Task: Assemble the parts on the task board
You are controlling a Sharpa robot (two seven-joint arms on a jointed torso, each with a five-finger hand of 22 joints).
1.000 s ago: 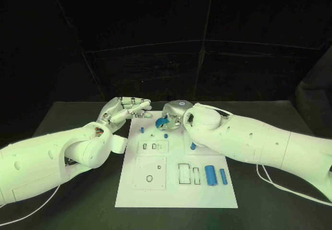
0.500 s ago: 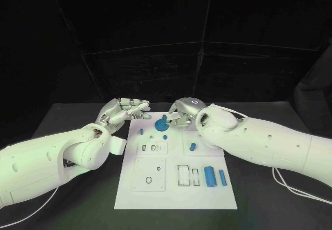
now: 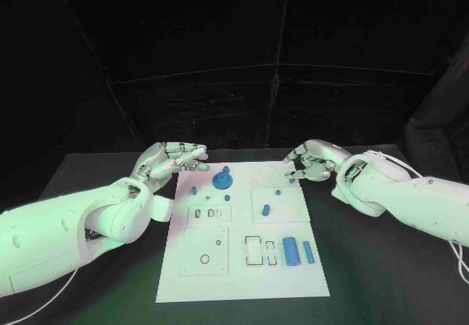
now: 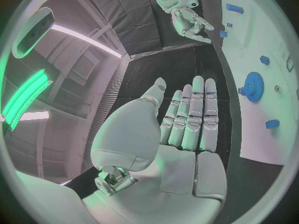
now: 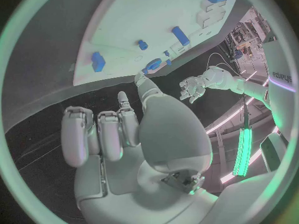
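Beside the far right corner of the task board (image 3: 245, 271), the right hand (image 3: 311, 162) hovers just off the white plate's edge with its fingers curled loosely inward and nothing between them; the right wrist view shows the same hand (image 5: 124, 134) with fingers bent and the palm bare. Across the board, the left hand (image 3: 174, 160) sits at the far left corner, its fingers held out fairly straight and close together, also holding nothing, as the left wrist view confirms (image 4: 181, 119).

Between the two hands, on the far part of the board, the blue gear (image 3: 223, 180) lies flat, a little left of the board's midline, so it lies somewhat nearer the left hand than the right. Outward from the right hand toward the robot, a small blue peg (image 3: 266, 210) sits on the right-hand raised plate, tilted with its long axis roughly along the board's length; this one lies on the right hand's side.

Well apart from both hands, at the near right of the board, a thick blue cylinder (image 3: 291, 251) and a thin blue rod (image 3: 308, 253) lie side by side, long axes running near to far, just beside open rectangular slots (image 3: 260, 250). By my reading these loose pieces fall to the right arm, which would have to draw back toward the robot to reach them.
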